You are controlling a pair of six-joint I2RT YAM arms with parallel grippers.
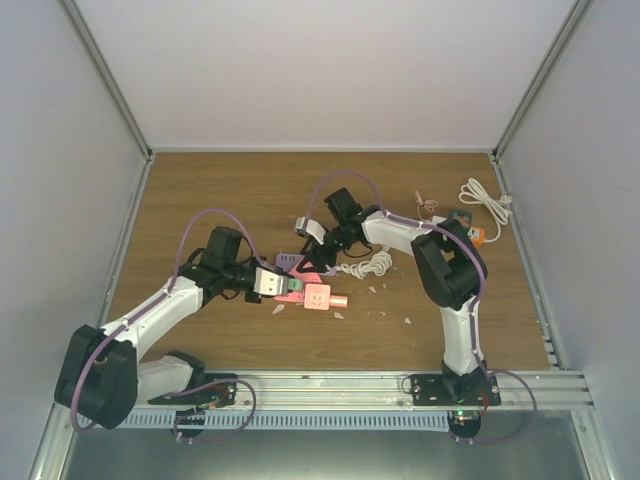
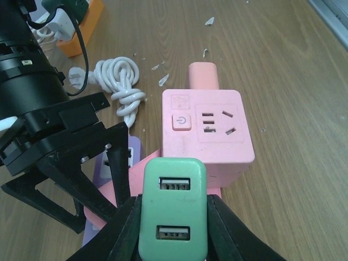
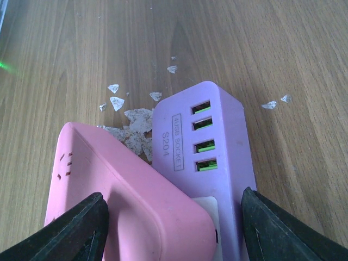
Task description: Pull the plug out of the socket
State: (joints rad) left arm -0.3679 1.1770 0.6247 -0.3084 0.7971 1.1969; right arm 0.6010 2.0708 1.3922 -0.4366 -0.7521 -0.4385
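The left hand clamps the green plug. The right hand straddles pink socket and purple strip, spread wide; grip unclear.

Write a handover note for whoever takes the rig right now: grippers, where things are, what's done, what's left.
The left gripper is shut on the green plug.
The right gripper has its fingers flanking the pink socket and the purple block beside it; a firm clamp can't be confirmed.
Done: plug grasped, socket straddled.
Left: the plug seems seated on the pink socket, prongs hidden; pull it off while bracing the socket.
An orange block sits far right, apart from both arms.
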